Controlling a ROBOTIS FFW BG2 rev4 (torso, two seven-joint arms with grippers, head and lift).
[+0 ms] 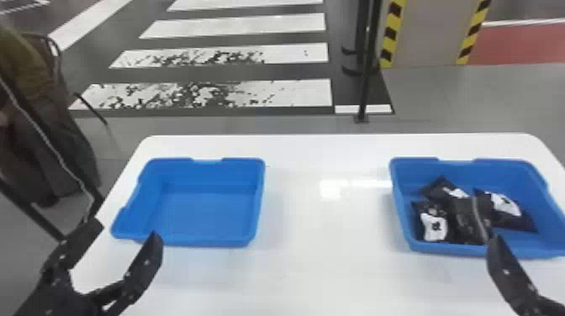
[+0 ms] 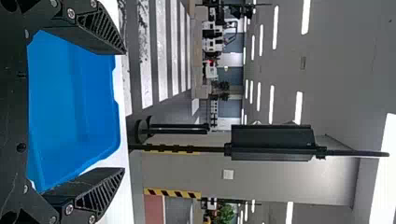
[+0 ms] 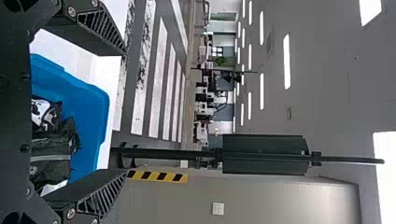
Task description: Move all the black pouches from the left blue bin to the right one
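As we look down from the head view, we find the left blue bin (image 1: 210, 243) toward eight o'clock on the white table (image 1: 328, 269), its floor showing plain blue from wall to wall. Between three and four o'clock sits the right blue bin (image 1: 398, 201), and in it we see the black pouches (image 1: 466, 218) heaped together, at least four of them. Within that bin, one with a white label leans toward ten o'clock, another labelled one lies near eight, one with a pale strip rests near six, and another white-labelled one lies toward three; the middle ones overlap, so we cannot count them exactly. Our left gripper (image 1: 127, 230) is by its bin's near corner, between seven and eight o'clock from the bin's middle, with its fingers spread wide and nothing between them. Our right gripper (image 1: 506, 269) shows one finger near the right bin's rim, toward five o'clock; whether it touches the rim, we cannot tell. In the right wrist view we see its two fingers well parted, gripping nothing. Toward one o'clock, beyond the table, we see a black post (image 1: 368, 63).
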